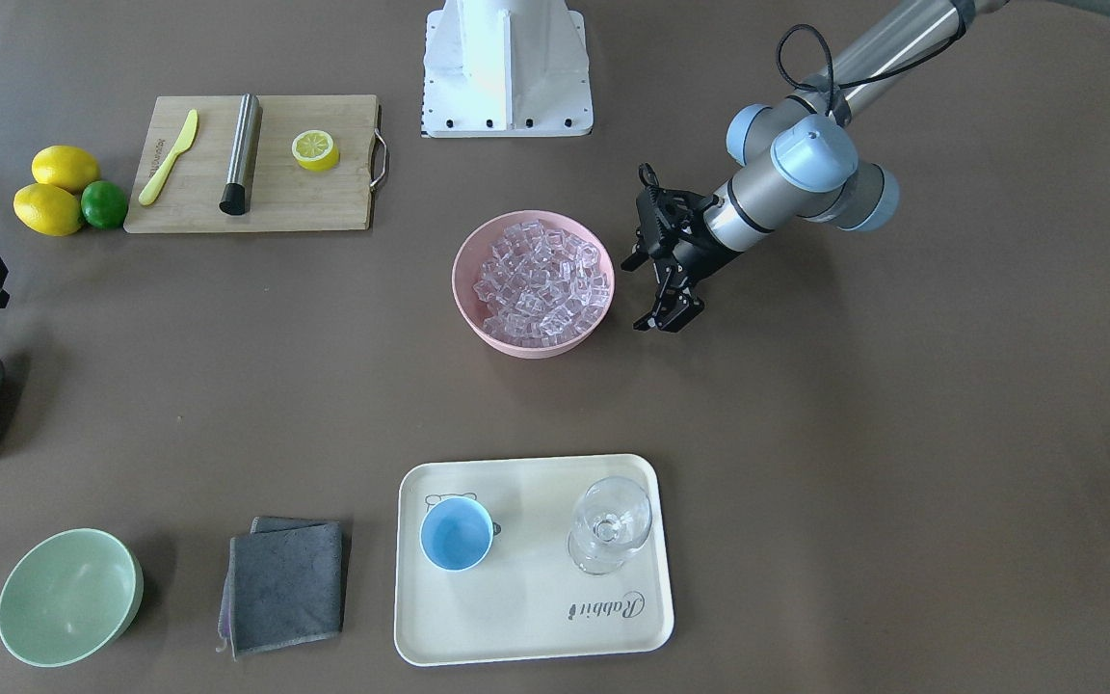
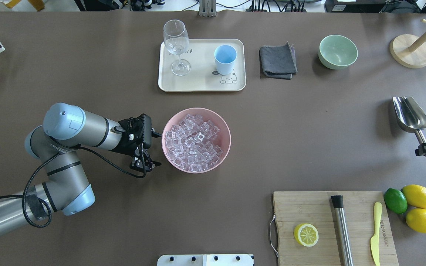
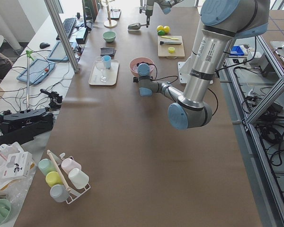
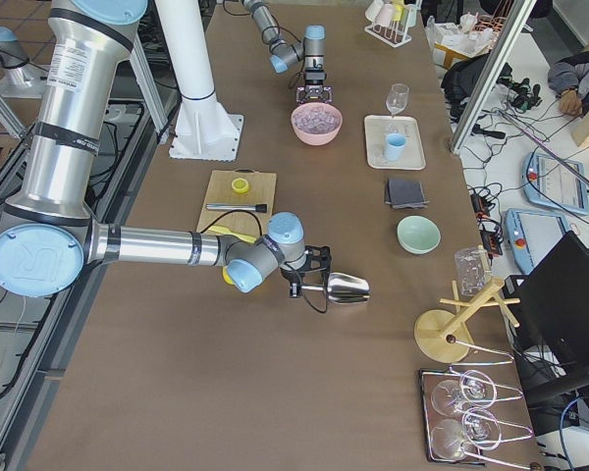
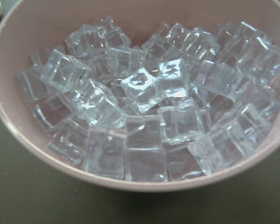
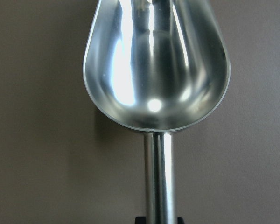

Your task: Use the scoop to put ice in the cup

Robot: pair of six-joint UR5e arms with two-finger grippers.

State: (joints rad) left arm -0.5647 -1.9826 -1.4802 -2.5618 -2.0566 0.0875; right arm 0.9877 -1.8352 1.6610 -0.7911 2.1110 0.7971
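The ice (image 2: 192,147) fills a pink bowl (image 2: 165,149) at the table's middle; it also fills the left wrist view (image 5: 144,88). My left gripper (image 2: 157,148) is open and empty, just beside the bowl's left side, its jaws spread toward the bowl. The light-blue cup (image 2: 225,59) stands upright and empty on a cream tray (image 2: 198,83). My right gripper (image 2: 425,151) at the right edge is shut on the handle of the steel scoop (image 2: 411,114). The scoop's trough (image 6: 156,70) is empty, low at the table surface.
A clear stemmed glass (image 2: 176,40) stands on the tray left of the cup. A grey cloth (image 2: 277,59) and pale green bowl (image 2: 337,51) lie right of the tray. A cutting board (image 2: 316,207) with lemon half, steel cylinder and yellow knife lies near right.
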